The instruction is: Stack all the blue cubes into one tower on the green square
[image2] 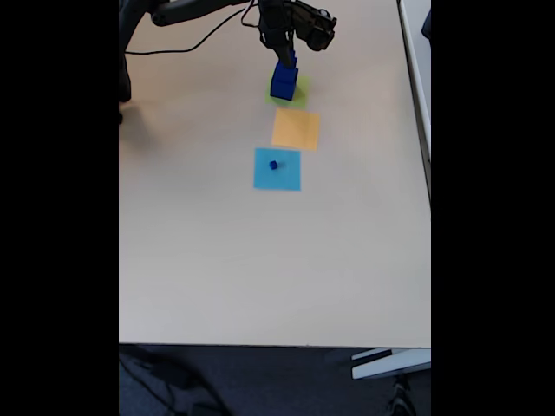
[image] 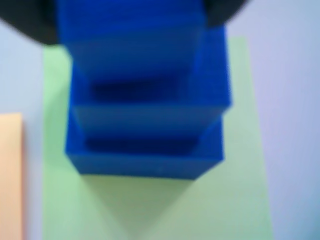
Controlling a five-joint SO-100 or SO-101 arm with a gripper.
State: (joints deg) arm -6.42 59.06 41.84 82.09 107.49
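Note:
The tower [image: 145,150] of dark-blue cubes stands on the green square [image: 235,200], blurred in the wrist view, with two stepped cubes below a top blue cube [image: 130,50]. Dark fingers [image: 30,25] flank that top cube on both sides, and my gripper [image: 130,20] looks shut on it as it rests on the pile. From the fixed view, the gripper [image2: 284,56] hangs right over the tower [image2: 284,80] on the green square [image2: 299,97]. A tiny blue cube [image2: 273,165] sits apart on the light-blue square [image2: 286,178].
An orange square [image2: 295,128] lies between the green and light-blue squares, and its edge [image: 10,170] shows at the left of the wrist view. A black cable [image2: 186,43] runs across the far tabletop. The table edge is at the right.

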